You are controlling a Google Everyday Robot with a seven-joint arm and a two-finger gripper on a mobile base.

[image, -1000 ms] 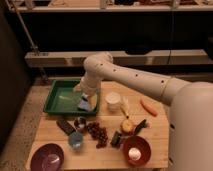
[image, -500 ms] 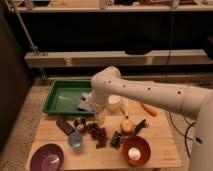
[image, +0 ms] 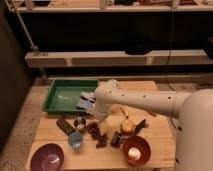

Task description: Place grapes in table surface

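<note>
The grapes (image: pixel 94 131) are a dark reddish-brown lumpy bunch lying on the pale wooden table surface (image: pixel 50 134), a little left of its middle. My white arm reaches in from the right and bends down over them. My gripper (image: pixel 102 126) is right at the grapes' upper right side, low over the table, and partly hides the bunch. I cannot tell whether it touches the grapes.
A green tray (image: pixel 67 96) stands at the back left. Around the grapes are a dark block (image: pixel 65 125), a small metal cup (image: pixel 80 122), a blue cup (image: pixel 75 140), a yellow item (image: pixel 127 125) and dark pieces (image: pixel 116 139). A purple bowl (image: pixel 47 158) and a red-brown bowl (image: pixel 136 150) sit at the front.
My arm has swung from over the green tray toward the front and come down to the middle of the table, with the gripper now at the grapes.
</note>
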